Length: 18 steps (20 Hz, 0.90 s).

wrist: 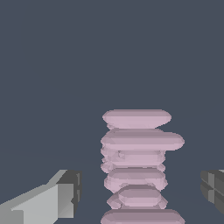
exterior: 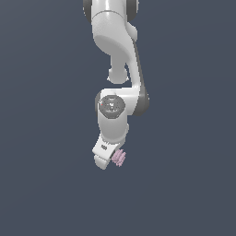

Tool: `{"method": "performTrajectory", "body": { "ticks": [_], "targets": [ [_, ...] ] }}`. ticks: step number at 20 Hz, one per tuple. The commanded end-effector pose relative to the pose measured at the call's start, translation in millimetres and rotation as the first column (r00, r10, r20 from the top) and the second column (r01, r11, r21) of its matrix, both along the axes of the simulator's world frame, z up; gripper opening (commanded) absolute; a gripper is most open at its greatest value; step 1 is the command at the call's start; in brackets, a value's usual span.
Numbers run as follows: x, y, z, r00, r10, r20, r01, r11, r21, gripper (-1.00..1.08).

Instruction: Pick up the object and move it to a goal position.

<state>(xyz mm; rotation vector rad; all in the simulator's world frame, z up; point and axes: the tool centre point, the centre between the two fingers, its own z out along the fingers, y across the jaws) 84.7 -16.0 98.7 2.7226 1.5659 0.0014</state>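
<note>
The object (wrist: 138, 166) is a pale pink cluster of short parallel rods. In the wrist view it lies between my two fingers, the pale one (wrist: 65, 194) on one side and the dark one (wrist: 212, 190) on the other. A gap shows on each side, so neither finger touches it. My gripper (wrist: 140, 192) is open around it. In the exterior view the object (exterior: 119, 157) sits just to the exterior view's right of the white hand, and the gripper (exterior: 109, 161) is tilted low over the dark surface.
The white arm (exterior: 115, 55) comes down from the top middle of the exterior view. A plain dark grey surface (exterior: 46, 184) surrounds it on all sides.
</note>
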Motion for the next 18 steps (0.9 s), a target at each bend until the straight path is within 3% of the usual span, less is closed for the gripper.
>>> {"method": "performTrajectory", "body": {
  "ticks": [1,10,11,18],
  "targets": [
    [-0.9,0.2,-14.3,1.0,0.001,-0.001,-0.001,1.0,0.0,1.0],
    [0.5,0.1,-26.6,1.0,0.002,-0.001,-0.002,1.0,0.0,1.0],
    [0.5,0.1,-26.6,1.0,0.002,-0.001,-0.002,1.0,0.0,-1.0],
    [0.5,0.1,-26.6,1.0,0.002,-0.001,-0.002,1.0,0.0,-1.0]
  ]
}}
